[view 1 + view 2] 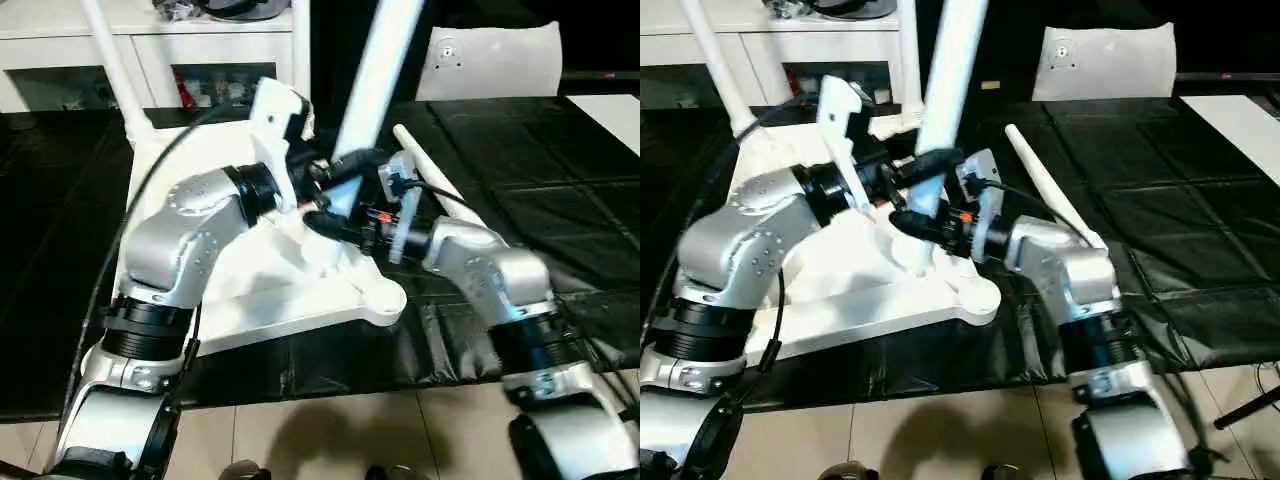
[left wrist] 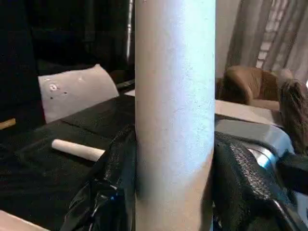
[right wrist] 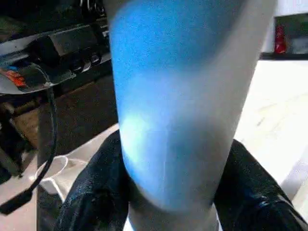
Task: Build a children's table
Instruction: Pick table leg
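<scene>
The white tabletop (image 1: 250, 290) lies ribbed side up on the black mat. One white leg (image 1: 375, 70) is held steeply in the air near its front right corner. My left gripper (image 1: 338, 165) is shut on this leg, with black fingers (image 2: 110, 192) pressed against both sides. Just below it, my right gripper (image 1: 325, 222) is also shut around the same leg (image 3: 178, 106). Another leg (image 1: 110, 50) stands in the back left corner. A further white post (image 1: 300, 40) rises behind my left wrist. A loose leg (image 1: 440, 175) lies on the mat to the right.
A flat white sheet (image 1: 490, 60) with a small round mark leans at the back right. A white cabinet (image 1: 150, 50) stands behind the table on the left. A white board (image 1: 610, 110) lies at the right edge. Tiled floor runs along the mat's near edge.
</scene>
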